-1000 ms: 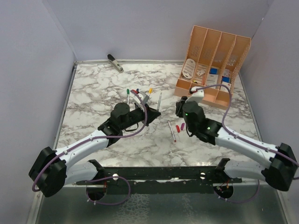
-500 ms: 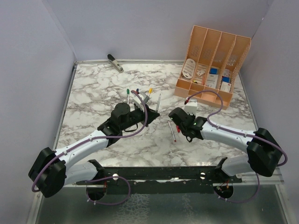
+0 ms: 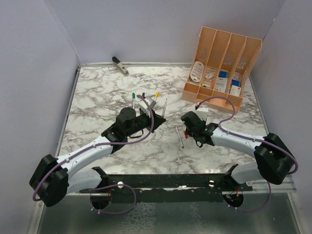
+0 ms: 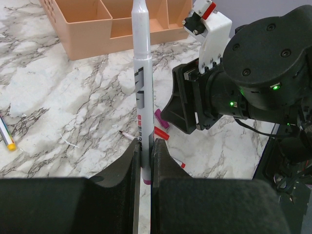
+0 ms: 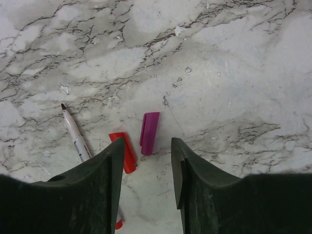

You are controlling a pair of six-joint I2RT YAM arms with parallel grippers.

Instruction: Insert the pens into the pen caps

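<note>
The right gripper (image 5: 147, 146) has its fingers apart, the magenta cap (image 5: 149, 133) lies just ahead between them, pointing away, and the left gripper (image 4: 145, 161) pinches a pen (image 4: 142, 73).

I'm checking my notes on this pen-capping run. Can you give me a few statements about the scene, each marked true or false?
1. The left gripper is shut on a pen. True.
2. The right gripper holds the magenta cap. False: its jaws stand open and the cap lies on the table.
3. The red cap lies beside the magenta cap. True.
4. The loose pen by the red cap is capped. False: its dark tip is bare.
</note>
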